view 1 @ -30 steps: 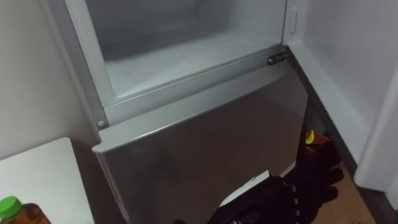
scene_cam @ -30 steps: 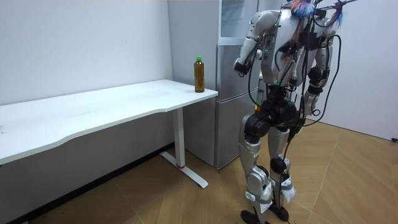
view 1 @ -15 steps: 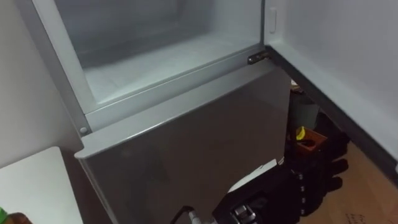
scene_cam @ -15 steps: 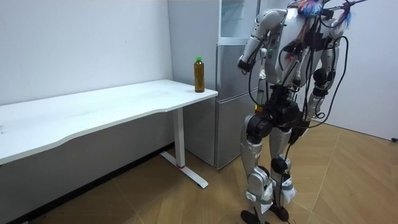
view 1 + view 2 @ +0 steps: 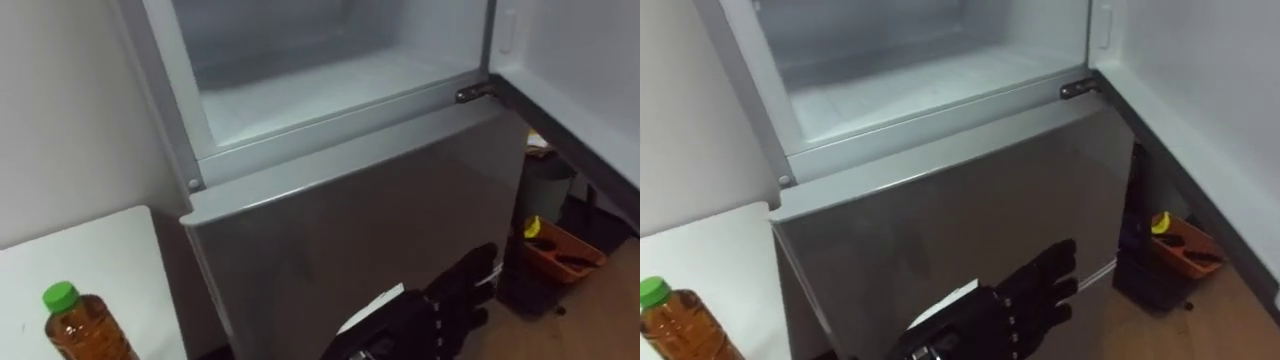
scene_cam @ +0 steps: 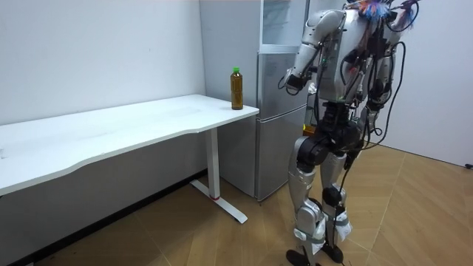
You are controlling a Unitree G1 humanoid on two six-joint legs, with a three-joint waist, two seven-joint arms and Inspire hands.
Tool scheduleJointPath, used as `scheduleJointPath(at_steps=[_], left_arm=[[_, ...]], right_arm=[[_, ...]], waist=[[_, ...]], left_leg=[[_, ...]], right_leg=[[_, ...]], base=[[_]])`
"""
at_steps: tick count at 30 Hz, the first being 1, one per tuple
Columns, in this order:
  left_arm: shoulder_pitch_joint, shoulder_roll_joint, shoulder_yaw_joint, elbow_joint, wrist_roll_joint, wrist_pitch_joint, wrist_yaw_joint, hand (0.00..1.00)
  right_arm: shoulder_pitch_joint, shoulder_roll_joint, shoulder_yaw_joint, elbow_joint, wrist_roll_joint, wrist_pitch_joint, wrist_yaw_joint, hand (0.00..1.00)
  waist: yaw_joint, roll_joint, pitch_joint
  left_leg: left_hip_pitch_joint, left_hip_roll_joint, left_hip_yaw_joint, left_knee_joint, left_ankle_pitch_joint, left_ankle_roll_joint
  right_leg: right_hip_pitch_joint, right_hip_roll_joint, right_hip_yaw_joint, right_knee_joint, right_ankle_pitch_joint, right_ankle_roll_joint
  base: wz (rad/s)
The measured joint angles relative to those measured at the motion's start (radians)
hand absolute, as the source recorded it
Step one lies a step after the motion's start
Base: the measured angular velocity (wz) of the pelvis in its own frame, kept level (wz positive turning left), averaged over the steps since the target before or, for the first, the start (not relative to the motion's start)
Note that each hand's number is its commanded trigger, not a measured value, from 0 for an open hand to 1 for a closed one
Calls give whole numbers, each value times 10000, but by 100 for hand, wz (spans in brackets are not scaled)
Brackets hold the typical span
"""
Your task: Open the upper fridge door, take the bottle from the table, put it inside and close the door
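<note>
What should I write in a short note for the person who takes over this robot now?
Left hand: open, holds nothing, in front of the shut lower fridge door.
Right hand: hangs at the robot's side.
Bottle: upright on the white table, not picked up.
Done: upper compartment stands open.
To do: grasp the bottle, set it in the upper compartment.

Sparse lab-like room, plain white walls [image 6: 96, 52], long white desk [image 6: 111, 129], grey fridge [image 6: 270, 133], wood floor [image 6: 421, 222]
</note>
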Motion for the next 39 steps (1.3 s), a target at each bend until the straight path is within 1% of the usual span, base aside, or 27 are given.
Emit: scheduleJointPath(at_steps=[1, 3, 4, 5, 6, 8, 9, 10, 11, 12, 13, 15, 16, 17, 19, 21, 25, 26, 27, 29, 31, 33, 34, 36, 37, 39], left_arm=[[116, 32, 7, 0, 19, -2, 27, 0], [519, 207, 72, 0, 140, -4, 102, 0], [642, 241, 83, 1, 142, -5, 149, 0], [948, 274, 184, 3, 143, -31, 232, 0], [1292, 343, 320, 37, 142, -75, 304, 0], [1685, 362, 511, 125, 410, -74, 425, 0], [1879, 343, 689, 260, 627, -76, 429, 0], [1965, 344, 775, 364, 695, -76, 432, 0], [2163, 343, 942, 555, 820, -80, 484, 0], [2442, 323, 1131, 698, 1029, -82, 554, 0], [2596, 327, 1226, 736, 1143, -82, 609, 0], [3025, 323, 1433, 1078, 1787, -147, 748, 0], [3055, 320, 1474, 1231, 1985, -146, 776, 0], [3142, 329, 1541, 1487, 2297, -147, 839, 0], [3376, 296, 1741, 1726, 2764, -178, 903, 0], [3686, 282, 2005, 2396, 3226, -690, 986, 0], [4074, 288, 2190, 3457, 3691, -1021, 1408, 0], [4082, 262, 2193, 4045, 3973, -1258, 1522, 0], [4082, 242, 2240, 4644, 4158, -1384, 1592, 0], [4125, 252, 2333, 5320, 4159, -1412, 1681, 0], [4217, 233, 2365, 5836, 4167, -1617, 1815, 0], [4232, 188, 2373, 6706, 4340, -1954, 1937, 0], [4236, 187, 2376, 6937, 4345, -2000, 1964, 0], [4229, 161, 2426, 7782, 4319, -2125, 2137, 0], [4236, 112, 2500, 8035, 4310, -2179, 2193, 0], [4281, -164, 3115, 8982, 4292, -2369, 2427, 0]], right_arm=[[0, 1, 2, -1, -111, 1, -28, 0], [-59, 20, 9, -18, -600, -5, -180, 0], [-62, 42, 7, -19, -642, -13, -226, 0], [-68, 103, 27, -34, -656, -21, -266, 0], [-61, 194, 31, -103, -651, -22, -322, 0], [-65, 259, 73, -157, -667, -23, -339, 0], [-46, 258, 91, -257, -719, -21, -339, 0], [-57, 262, 110, -288, -763, -18, -339, 0], [-25, 264, 164, -473, -941, -17, -342, 0], [-11, 277, 187, -619, -1103, -21, -356, 0], [0, 293, 186, -717, -1181, -24, -375, 0], [32, 330, 220, -953, -1450, -61, -475, 0], [35, 333, 228, -982, -1474, -63, -497, 0], [89, 334, 292, -1178, -1558, -59, -552, 0], [266, 371, 296, -1566, -1848, -67, -546, 0], [367, 432, 305, -1808, -1861, -177, -459, 0], [390, 435, 375, -2001, -1923, -393, -405, 0], [391, 445, 379, -2022, -2005, -471, -385, 0], [395, 458, 380, -2066, -2170, -515, -319, 0], [447, 462, 406, -2212, -2275, -589, -242, 0], [625, 464, 408, -2495, -2222, -682, -232, 0], [719, 481, 407, -2563, -2204, -815, -234, 0], [741, 482, 407, -2591, -2209, -815, -234, 0], [710, 482, 410, -2607, -2223, -897, -246, 0], [708, 484, 411, -2606, -2230, -921, -245, 0], [737, 496, 402, -2605, -2308, -989, -252, 0]], waist=[[75, -17, -11], [395, -104, -62], [469, -137, -76], [573, -215, -110], [659, -297, -99], [851, -360, -106], [1030, -361, -105], [1093, -361, -105], [1229, -363, -104], [1310, -370, -111], [1306, -373, -111], [1375, -395, -121], [1403, -399, -122], [1519, -412, -120], [1582, -477, -160], [1740, -545, -211], [1863, -580, -208], [1880, -574, -211], [1915, -570, -211], [1947, -577, -206], [2047, -575, -204], [2075, -592, -192], [2083, -595, -188], [2112, -596, -189], [2116, -595, -190], [2133, -582, -189]], left_leg=[[-11, -14, -83, -2, 2, -2], [-38, -29, -218, -2, 3, -3], [-38, -30, -239, -2, 4, -4], [-33, -40, -352, -2, 7, -10], [21, -47, -409, 0, 8, -12], [19, -56, -445, 11, 9, -14], [-3, -65, -453, 29, 9, -13], [-26, -71, -467, 55, 10, -12], [-47, -82, -485, 102, 9, -10], [-45, -100, -572, 114, 10, -7], [-48, -109, -629, 113, 11, -6], [-59, -135, -702, 140, 30, 22], [-70, -138, -699, 163, 31, 24], [-80, -147, -672, 182, 36, 33], [-75, -157, -649, 193, 38, 35], [-29, -155, -684, 192, 40, 37], [35, -173, -701, 194, 40, 38], [37, -180, -702, 193, 43, 43], [48, -185, -707, 190, 44, 46], [36, -190, -736, 177, 44, 47], [35, -200, -759, 170, 43, 50], [69, -227, -848, 141, 42, 51], [88, -230, -863, 131, 42, 51], [97, -233, -885, 102, 40, 51], [105, -234, -889, 99, 39, 51], [101, -236, -921, 127, 38, 48]], right_leg=[[9, -4, -39, 6, 0, 0], [29, -17, -219, 5, 0, 0], [41, -18, -234, -1, 0, 0], [89, -26, -329, -14, -1, 0], [186, -41, -470, -36, -3, -1], [203, -54, -471, -30, -19, 2], [189, -73, -483, -18, -26, 12], [182, -81, -498, -14, -26, 14], [177, -104, -551, -26, -42, 36], [185, -121, -594, -13, -49, 45], [192, -128, -632, -7, -54, 50], [219, -171, -794, 31, -79, 61], [222, -184, -858, 47, -87, 65], [213, -209, -921, 109, -118, 71], [205, -236, -967, 189, -163, 72], [279, -235, -981, 180, -164, 72], [375, -259, -1024, 179, -187, 92], [384, -268, -1042, 185, -193, 101], [400, -269, -1044, 187, -195, 105], [395, -273, -1074, 190, -198, 110], [397, -281, -1133, 189, -207, 116], [477, -292, -1213, 143, -217, 129], [502, -293, -1232, 134, -225, 131], [510, -301, -1297, 132, -252, 121], [516, -302, -1306, 133, -259, 120], [555, -303, -1352, 134, -271, 113]], base=[[16], [15], [14], [18], [18], [11], [7], [10], [10], [13], [15], [17], [14], [11], [8], [4], [6], [8], [6], [4], [4], [10], [9], [5], [4], [6]])
